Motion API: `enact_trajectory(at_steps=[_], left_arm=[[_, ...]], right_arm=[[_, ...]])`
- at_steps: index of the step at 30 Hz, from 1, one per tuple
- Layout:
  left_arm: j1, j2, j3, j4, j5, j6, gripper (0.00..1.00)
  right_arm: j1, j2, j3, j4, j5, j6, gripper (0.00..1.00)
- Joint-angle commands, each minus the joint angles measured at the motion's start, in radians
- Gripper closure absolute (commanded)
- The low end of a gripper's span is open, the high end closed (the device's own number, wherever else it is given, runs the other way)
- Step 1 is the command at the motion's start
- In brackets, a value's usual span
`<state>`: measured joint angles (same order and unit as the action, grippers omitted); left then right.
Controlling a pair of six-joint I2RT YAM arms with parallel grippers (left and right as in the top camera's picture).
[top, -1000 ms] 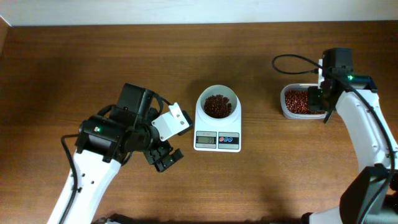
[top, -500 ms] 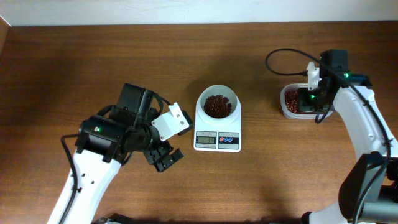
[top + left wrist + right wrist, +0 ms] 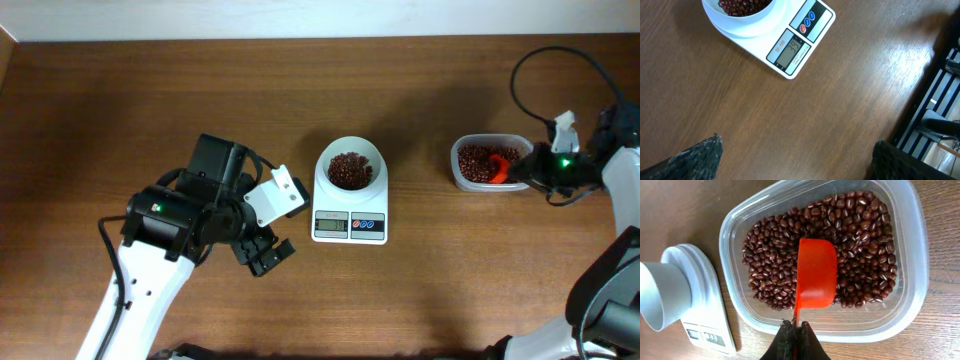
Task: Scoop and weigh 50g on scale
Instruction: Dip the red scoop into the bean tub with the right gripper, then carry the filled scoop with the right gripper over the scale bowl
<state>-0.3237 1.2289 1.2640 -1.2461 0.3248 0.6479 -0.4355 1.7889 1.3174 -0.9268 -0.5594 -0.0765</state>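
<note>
The brown wooden worktop (image 3: 150, 100) is carrying a white scale (image 3: 349, 227) sitting near its middle and a clear tub (image 3: 490, 138) of red beans (image 3: 475, 160) resting well apart from it, toward the right edge.

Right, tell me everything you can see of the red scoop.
The red scoop looks like glossy orange-red plastic: a rounded bowl on a thin handle. The right gripper is shut on the handle. Its bowl lies over the red beans in the clear tub, mouth down or empty, I cannot tell which.
</note>
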Motion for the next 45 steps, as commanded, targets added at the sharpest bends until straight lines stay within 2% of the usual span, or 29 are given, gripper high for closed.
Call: enact_trajectory(at_steps=[1,20,24,31,34,45], left_arm=[[0.006,0.002,-0.005,-0.002,0.0,0.016,0.01],[0.006,0.002,-0.005,-0.001,0.0,0.016,0.01],[0.006,0.002,-0.005,-0.001,0.0,0.016,0.01],[0.006,0.002,-0.005,-0.001,0.0,0.016,0.01],[0.006,0.002,-0.005,-0.001,0.0,0.016,0.01],[0.006,0.002,-0.005,-0.001,0.0,0.016,0.01]], right_arm=[[-0.006,-0.023,0.012,0.006,-0.043,0.002,0.96],[-0.176,-0.029,0.013,-0.03,-0.28,0.002,0.96],[-0.223,-0.029,0.013,-0.032,-0.38,0.002,0.96],[-0.224,-0.029,0.013,-0.032,-0.53,0.002,0.96],[-0.184,-0.029,0.013,-0.031,-0.567,0.002,0.96],[0.149,-0.029,0.013,-0.006,-0.585,0.003,0.96]])
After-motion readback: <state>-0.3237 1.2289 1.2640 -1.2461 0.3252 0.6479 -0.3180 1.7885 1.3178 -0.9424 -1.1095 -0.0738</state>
